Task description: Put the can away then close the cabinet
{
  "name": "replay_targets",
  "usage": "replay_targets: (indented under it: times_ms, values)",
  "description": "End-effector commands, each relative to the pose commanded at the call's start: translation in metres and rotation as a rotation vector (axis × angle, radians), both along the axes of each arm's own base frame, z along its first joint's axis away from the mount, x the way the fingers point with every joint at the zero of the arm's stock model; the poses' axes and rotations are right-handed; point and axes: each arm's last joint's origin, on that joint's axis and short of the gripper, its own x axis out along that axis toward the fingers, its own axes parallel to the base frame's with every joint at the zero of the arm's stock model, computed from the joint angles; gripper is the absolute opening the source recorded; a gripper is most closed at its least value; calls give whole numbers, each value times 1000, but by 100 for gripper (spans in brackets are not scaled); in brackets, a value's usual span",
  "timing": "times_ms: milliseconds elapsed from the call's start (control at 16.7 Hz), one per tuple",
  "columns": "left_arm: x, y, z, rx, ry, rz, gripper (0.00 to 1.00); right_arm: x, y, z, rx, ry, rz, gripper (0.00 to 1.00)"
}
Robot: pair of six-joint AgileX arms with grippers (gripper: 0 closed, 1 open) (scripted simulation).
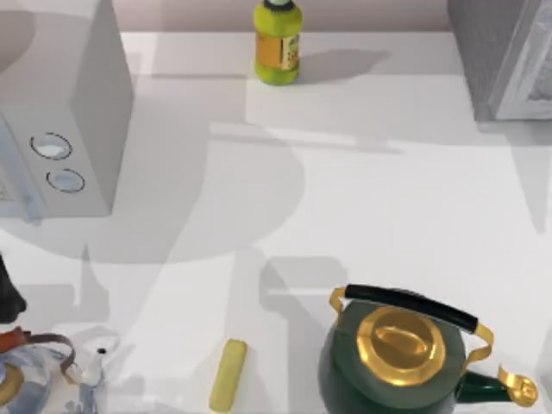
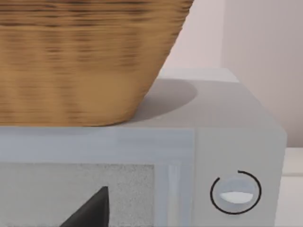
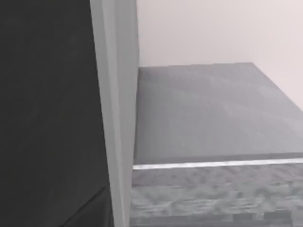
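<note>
The can is out of view. The grey cabinet (image 1: 496, 60) stands at the table's far right corner. The right wrist view looks at it from close by: a flat grey top (image 3: 208, 113), a pale upright edge (image 3: 116, 118) and a dark panel (image 3: 47, 94) beside it. A faint dark tip of my right gripper (image 3: 90, 210) lies against that panel. In the left wrist view a dark tip of my left gripper (image 2: 90, 213) points at the front of a white microwave (image 2: 236, 137).
The microwave (image 1: 86, 112) fills the far left, with a woven basket (image 2: 80, 56) on top. A yellow-green bottle (image 1: 277, 43) stands at the back centre. A green and gold kettle (image 1: 397, 354), a yellow bar (image 1: 228, 375) and a blue-white pot (image 1: 43, 379) line the front edge.
</note>
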Motion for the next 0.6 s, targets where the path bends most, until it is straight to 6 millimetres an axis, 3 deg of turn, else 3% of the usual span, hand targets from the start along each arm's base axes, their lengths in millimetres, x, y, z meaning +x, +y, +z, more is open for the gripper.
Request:
replay_targets:
  times_ms: [300,600]
  values:
    - [0,0,0,0,0,0,100,25,99,0,-15,3,-6,100]
    - [0,0,0,0,0,0,100,6,182,4,-31,-16,-11,100]
